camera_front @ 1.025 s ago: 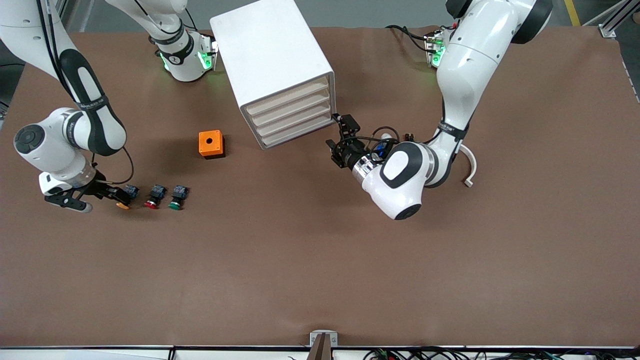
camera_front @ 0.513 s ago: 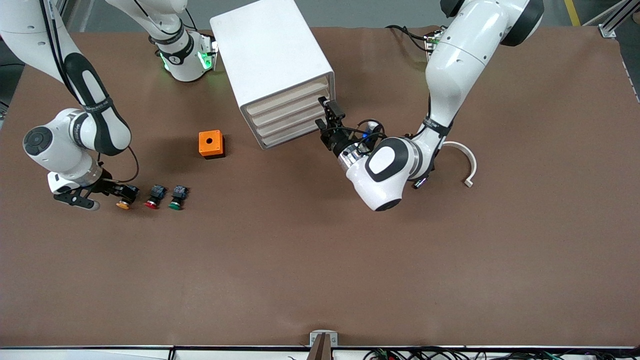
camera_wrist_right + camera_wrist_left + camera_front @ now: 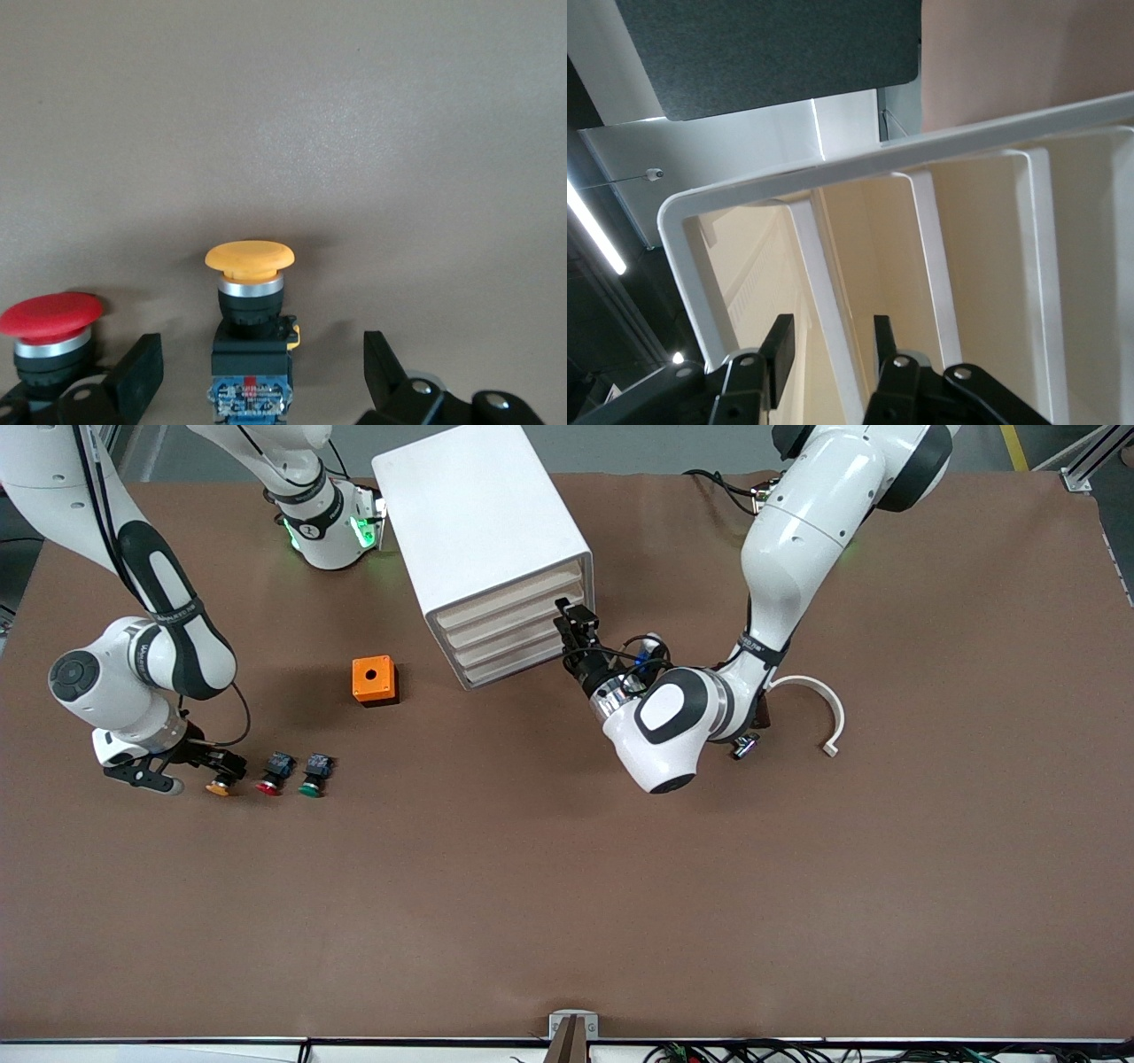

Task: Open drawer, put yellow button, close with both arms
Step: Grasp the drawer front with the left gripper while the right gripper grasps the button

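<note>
Brown table [image 3: 567,886]: left gripper [image 3: 573,627], part open, straddles a drawer [image 3: 514,590] edge at the cabinet's [image 3: 483,531] four o'clock, needing a pull; right gripper [image 3: 263,372], wide open, brackets the yellow button [image 3: 249,292], ungrasped.

The left hand [image 3: 573,622] is at the closed drawer fronts of the cabinet [image 3: 483,540]; the right hand [image 3: 215,766] is at the yellow button [image 3: 219,786].

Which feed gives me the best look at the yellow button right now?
The right wrist view: the yellow button is at its lower middle, lying between the open fingers of the right gripper. The front view shows only a small orange cap at that gripper. The left wrist view shows none of it.
</note>
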`<control>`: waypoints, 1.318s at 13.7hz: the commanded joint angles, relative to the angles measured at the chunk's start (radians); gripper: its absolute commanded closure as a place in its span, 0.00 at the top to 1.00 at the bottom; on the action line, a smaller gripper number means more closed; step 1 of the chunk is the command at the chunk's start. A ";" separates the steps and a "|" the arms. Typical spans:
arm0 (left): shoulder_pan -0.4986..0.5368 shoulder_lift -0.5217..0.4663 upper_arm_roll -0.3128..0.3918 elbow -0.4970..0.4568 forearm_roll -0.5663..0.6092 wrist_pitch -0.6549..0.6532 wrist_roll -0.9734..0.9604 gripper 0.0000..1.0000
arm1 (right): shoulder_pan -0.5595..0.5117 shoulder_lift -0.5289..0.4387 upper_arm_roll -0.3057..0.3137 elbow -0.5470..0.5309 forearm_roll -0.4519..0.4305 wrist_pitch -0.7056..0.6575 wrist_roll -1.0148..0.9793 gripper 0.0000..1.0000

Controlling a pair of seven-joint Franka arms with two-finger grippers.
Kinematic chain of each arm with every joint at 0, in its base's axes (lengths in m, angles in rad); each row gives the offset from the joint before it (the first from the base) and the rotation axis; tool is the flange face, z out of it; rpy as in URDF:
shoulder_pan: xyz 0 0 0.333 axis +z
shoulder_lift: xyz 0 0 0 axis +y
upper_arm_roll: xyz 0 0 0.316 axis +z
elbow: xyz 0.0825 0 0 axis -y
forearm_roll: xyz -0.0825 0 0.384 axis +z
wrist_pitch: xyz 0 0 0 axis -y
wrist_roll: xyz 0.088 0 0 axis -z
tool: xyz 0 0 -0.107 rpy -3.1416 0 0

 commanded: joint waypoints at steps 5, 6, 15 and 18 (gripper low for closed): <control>-0.038 -0.002 0.002 -0.010 -0.017 -0.033 -0.045 0.43 | -0.013 0.011 0.012 -0.010 0.013 0.005 0.006 1.00; -0.046 -0.002 0.002 -0.010 -0.019 -0.033 -0.045 0.43 | -0.013 0.016 0.012 -0.010 0.013 0.005 0.006 1.00; -0.104 0.000 0.002 -0.010 -0.019 -0.052 -0.080 0.32 | -0.012 0.014 0.012 0.002 0.014 -0.059 0.006 0.04; -0.107 0.003 0.002 -0.010 -0.019 -0.052 -0.079 0.18 | -0.012 0.010 0.013 0.019 0.014 -0.078 0.004 0.00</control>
